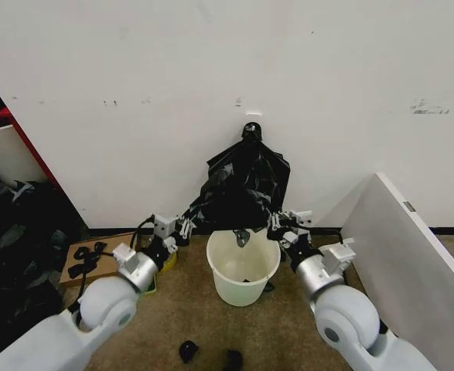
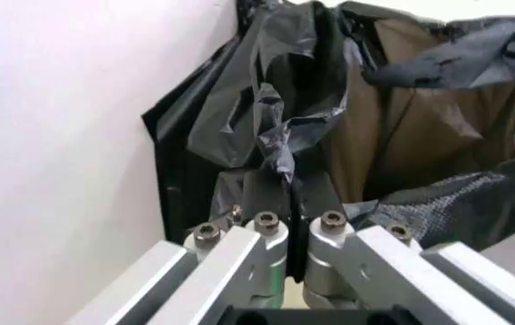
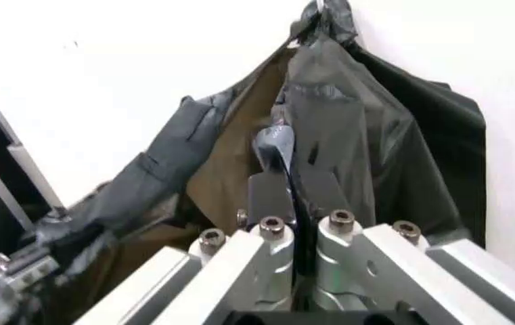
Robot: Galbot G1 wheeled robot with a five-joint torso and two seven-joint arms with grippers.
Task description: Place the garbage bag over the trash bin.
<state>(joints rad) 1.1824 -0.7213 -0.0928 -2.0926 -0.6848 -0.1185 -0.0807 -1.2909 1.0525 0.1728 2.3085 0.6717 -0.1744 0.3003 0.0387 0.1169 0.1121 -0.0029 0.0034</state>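
We pinch the thin, floppy, slippery garbage bag [image 1: 242, 185] by its opening edge, left gripper [image 1: 185, 226] and right gripper [image 1: 278, 224] fingers pressed together above the trash bin [image 1: 244, 267].

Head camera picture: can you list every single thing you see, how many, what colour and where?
garbage bag: one, glossy black, held up against the wall above the bin, each side pinched by a pincer.
trash bin: one, white, on the floor between the two arms, under the bag.
slanted board: one, white, leaning at the right.
cardboard piece: one, brown, on the floor at the left, with black bits on it.
small dark things: two, black, on the floor near the bottom edge.
left pincer: one, silver, shut on the bag's left edge.
right pincer: one, silver, shut on the bag's right edge.
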